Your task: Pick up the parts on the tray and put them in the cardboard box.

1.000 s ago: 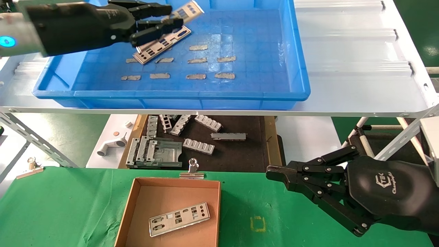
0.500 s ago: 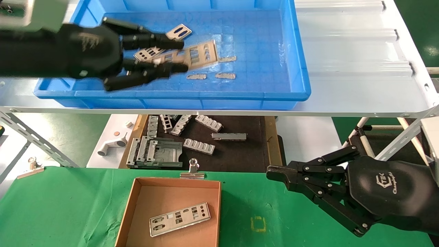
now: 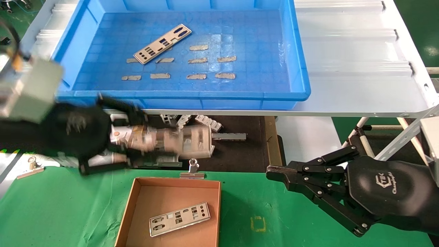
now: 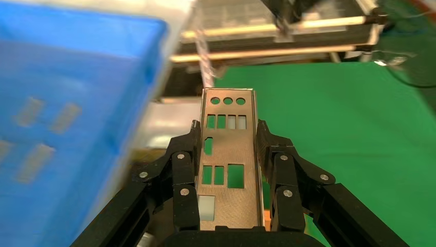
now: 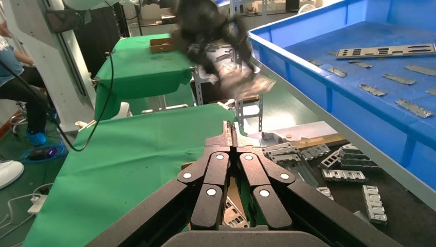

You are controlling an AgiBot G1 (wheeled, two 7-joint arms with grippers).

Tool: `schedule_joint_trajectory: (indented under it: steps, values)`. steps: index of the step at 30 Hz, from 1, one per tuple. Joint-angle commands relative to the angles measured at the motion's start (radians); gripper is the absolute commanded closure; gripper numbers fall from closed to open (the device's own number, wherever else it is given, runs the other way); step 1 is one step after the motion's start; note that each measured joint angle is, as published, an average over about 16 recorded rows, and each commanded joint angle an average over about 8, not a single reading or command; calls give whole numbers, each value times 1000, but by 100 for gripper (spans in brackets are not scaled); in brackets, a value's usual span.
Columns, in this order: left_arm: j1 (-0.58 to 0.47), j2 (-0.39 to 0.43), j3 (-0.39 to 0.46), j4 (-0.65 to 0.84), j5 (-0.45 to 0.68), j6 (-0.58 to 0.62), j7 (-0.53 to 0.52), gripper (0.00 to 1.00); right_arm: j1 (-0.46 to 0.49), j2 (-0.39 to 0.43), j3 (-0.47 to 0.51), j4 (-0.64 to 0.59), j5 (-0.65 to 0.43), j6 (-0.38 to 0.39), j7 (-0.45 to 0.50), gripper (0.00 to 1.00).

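My left gripper (image 3: 137, 145) is shut on a silvery punched part (image 3: 187, 140), holding it by its long edges. It hangs below the blue tray's front wall (image 3: 219, 101), just behind the cardboard box (image 3: 164, 197). In the left wrist view the part (image 4: 228, 154) sits flat between the fingers (image 4: 185, 170). Another part (image 3: 162, 43) lies on the tray floor at the back left. A third part (image 3: 179, 218) rests inside the box. My right gripper (image 3: 271, 173) is parked shut over the green table at the right, holding nothing.
A binder clip (image 3: 192, 169) stands on the green table's far edge, just behind the box. Behind the box, a dark mat (image 3: 240, 151) carries chunky grey ribbed pieces. A second clip (image 3: 31, 168) is clamped on the same edge at the far left. Tan tape strips (image 3: 195, 76) dot the tray floor.
My left gripper carried a part out of the tray, over its front wall and down toward the box. One part stayed in the tray. The right arm has not moved.
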Motion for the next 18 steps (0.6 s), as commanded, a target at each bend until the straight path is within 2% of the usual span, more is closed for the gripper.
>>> schedule_joint_trajectory:
  steps: [1, 9, 18]
  values:
    - [34, -21, 16, -39, -17, -5, -22, 100, 0, 0, 0, 0, 0, 0, 0, 100]
    - [220, -64, 66, -199, 23, -205, -83, 100, 0, 0, 0, 0, 0, 0, 0, 100]
    - [380, -79, 112, -339, 111, -455, -112, 100, 0, 0, 0, 0, 0, 0, 0, 100]
